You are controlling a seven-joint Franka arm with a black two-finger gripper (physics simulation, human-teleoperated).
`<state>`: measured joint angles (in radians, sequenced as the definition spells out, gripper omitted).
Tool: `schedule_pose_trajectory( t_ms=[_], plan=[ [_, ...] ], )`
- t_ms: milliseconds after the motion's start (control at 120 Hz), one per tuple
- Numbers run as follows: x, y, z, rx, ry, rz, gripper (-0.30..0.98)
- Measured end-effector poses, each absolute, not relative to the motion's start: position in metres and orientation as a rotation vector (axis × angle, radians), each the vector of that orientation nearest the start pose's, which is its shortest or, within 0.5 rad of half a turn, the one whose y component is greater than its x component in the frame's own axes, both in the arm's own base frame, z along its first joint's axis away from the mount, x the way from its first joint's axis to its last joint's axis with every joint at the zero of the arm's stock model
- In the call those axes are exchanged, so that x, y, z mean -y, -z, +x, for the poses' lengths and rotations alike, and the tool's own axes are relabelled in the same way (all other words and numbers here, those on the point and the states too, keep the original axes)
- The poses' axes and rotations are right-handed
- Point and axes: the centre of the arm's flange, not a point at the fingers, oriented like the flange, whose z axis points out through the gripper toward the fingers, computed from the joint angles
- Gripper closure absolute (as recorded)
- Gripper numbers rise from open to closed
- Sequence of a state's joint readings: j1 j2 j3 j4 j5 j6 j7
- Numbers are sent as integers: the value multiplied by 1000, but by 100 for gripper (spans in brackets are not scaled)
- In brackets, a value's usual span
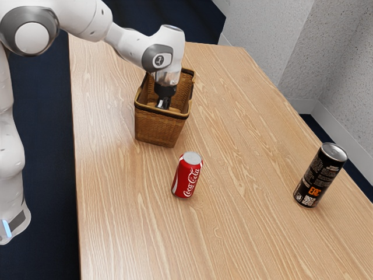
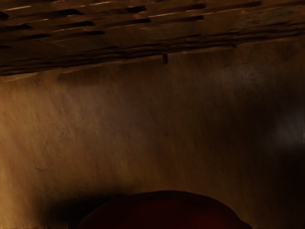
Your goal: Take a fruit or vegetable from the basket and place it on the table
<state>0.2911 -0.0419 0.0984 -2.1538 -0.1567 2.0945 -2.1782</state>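
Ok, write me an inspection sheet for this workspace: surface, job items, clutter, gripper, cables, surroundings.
Surface: pale wood-grain table, no spills seen.
Job's things: woven basket standing on the table; dark red rounded item inside, under or at the hand, kind unclear.
Clutter: red Coca-Cola can near the basket, black can farther off, both standing.
Gripper: black gripper lowered into the basket; grip can't be told.
Cables: nothing seen.
Surroundings: dark blue floor, speckled grey walls.

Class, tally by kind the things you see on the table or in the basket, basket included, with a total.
Cans: 2 (red can, black can)
Baskets: 1 (basket)
Fruit or vegetable, apparently: 1 (red thing)
Total seen: 4
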Motion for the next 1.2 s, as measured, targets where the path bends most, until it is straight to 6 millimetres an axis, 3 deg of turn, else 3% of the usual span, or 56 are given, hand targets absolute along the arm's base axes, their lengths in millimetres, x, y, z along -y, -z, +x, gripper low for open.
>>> schedule_pose_trajectory(
  t_ms=[267,433,517,658,733,833,967,1117,1200],
  plan=[
    [-190,-448,484,-2927,135,777,42],
    [-186,-495,473,-2875,81,792,42],
    [-183,-537,475,-2843,6,822,42],
    [-156,-628,491,-2771,-197,939,42],
    [-139,-660,511,-2743,-290,1005,41],
    [-128,-670,551,-2735,-337,1065,42],
    [-113,-666,590,-2725,-378,1146,42],
    [-124,-662,601,-2739,-397,1158,42],
    [-122,-660,616,-2718,-407,1182,42]
  ],
)
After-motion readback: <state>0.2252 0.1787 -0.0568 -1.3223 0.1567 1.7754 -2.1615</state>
